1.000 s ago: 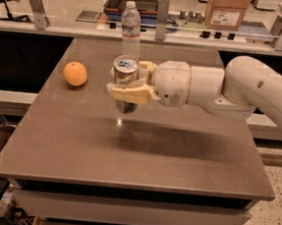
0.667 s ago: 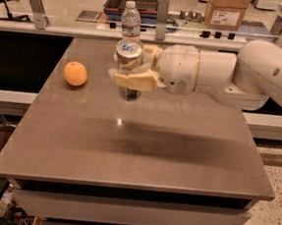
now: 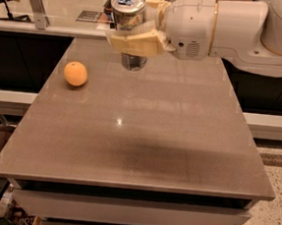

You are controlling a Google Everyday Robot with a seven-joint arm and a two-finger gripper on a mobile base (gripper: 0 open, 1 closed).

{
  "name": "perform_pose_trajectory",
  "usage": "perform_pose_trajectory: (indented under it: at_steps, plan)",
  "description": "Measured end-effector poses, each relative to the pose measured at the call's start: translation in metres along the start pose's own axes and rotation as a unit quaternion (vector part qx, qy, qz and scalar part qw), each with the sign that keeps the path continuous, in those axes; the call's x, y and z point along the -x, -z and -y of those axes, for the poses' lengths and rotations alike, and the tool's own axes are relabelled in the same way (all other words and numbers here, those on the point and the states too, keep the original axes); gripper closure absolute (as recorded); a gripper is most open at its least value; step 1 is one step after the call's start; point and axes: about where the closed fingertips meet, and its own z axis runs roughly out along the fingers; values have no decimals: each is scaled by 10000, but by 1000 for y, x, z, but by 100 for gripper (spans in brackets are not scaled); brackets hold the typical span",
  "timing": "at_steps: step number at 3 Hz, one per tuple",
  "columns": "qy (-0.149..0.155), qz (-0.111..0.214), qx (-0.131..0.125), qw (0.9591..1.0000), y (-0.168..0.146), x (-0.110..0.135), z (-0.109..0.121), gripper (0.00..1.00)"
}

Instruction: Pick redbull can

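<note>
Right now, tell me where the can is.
Top centre of the camera view: the can sits gripped in the tool, held above the table's far side, up and right of the orange.

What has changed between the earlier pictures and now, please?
The pincer, shut on the redbull can throughout, has raised it higher above the table. The orange has stayed where it was on the table.

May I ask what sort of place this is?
Probably an office or lab workspace: a grey worktable, a counter behind, speckled flooring. The gripper holds the redbull can above the worktable.
</note>
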Motion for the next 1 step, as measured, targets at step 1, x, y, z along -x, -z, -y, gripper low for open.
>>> perform_pose_trajectory:
  at_steps: [1]
  plan:
    - [1,0,1,10000,0,0,0,100]
